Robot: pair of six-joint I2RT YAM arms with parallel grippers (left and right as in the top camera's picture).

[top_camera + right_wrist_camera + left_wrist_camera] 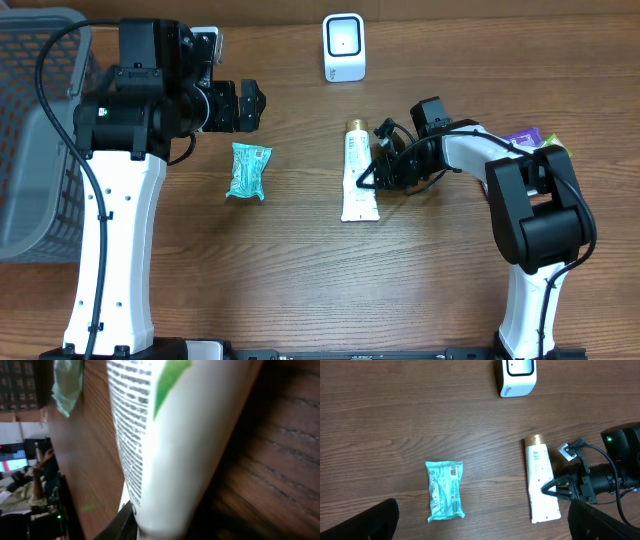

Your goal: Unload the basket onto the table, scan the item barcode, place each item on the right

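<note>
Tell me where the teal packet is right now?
In the overhead view, the teal packet lies on the table left of centre, between the grey basket and the white tube.

Light even and bright from above; soft shadow on the table [300, 280] just beneath the right pincer [372, 172]; right wrist view: tube [190, 435] against the pincer blurred, room [20, 475] behind dim.
</note>
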